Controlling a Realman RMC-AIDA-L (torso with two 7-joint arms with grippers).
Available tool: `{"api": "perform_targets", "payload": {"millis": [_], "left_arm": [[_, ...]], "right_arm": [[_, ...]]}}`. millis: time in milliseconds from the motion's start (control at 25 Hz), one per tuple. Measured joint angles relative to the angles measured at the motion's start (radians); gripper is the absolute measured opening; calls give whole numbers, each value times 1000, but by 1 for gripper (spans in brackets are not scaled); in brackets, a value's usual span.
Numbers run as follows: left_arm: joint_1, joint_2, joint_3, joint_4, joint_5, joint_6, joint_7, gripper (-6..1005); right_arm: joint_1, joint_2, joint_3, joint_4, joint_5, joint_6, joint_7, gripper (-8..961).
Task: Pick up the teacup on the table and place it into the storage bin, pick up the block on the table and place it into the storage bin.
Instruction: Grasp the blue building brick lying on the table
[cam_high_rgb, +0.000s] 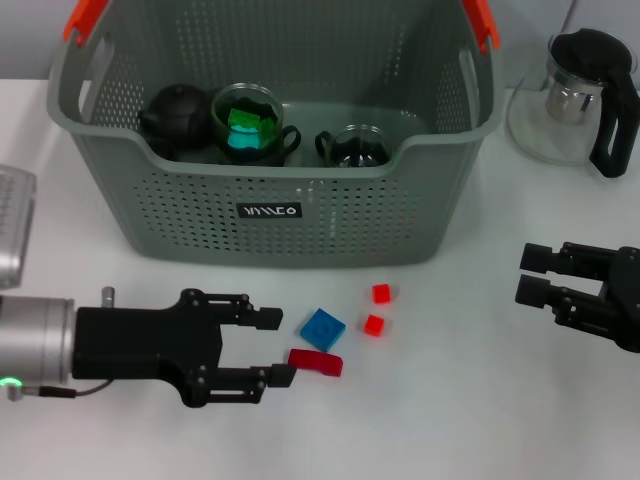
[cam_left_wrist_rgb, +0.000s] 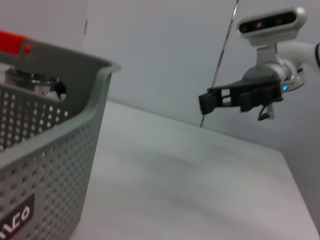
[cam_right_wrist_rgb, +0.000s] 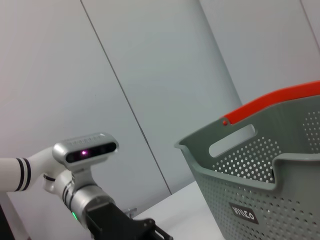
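Left gripper (cam_high_rgb: 282, 346) noted open, higher than red block (cam_high_rgb: 316, 362), not yet aligned for a grasp. Right gripper (cam_high_rgb: 532, 274) open, idle, well clear. Storage bin (cam_high_rgb: 300, 212) behind; teacup (cam_high_rgb: 355, 148) already inside. Blue block (cam_high_rgb: 322, 328) just beside.
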Motion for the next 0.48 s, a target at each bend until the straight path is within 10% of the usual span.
{"api": "perform_targets", "payload": {"millis": [480], "left_arm": [[-7,-30,3,-37,12,-86,20,659]], "right_arm": [[7,1,-7,0,-5,-8,2,530]]}}
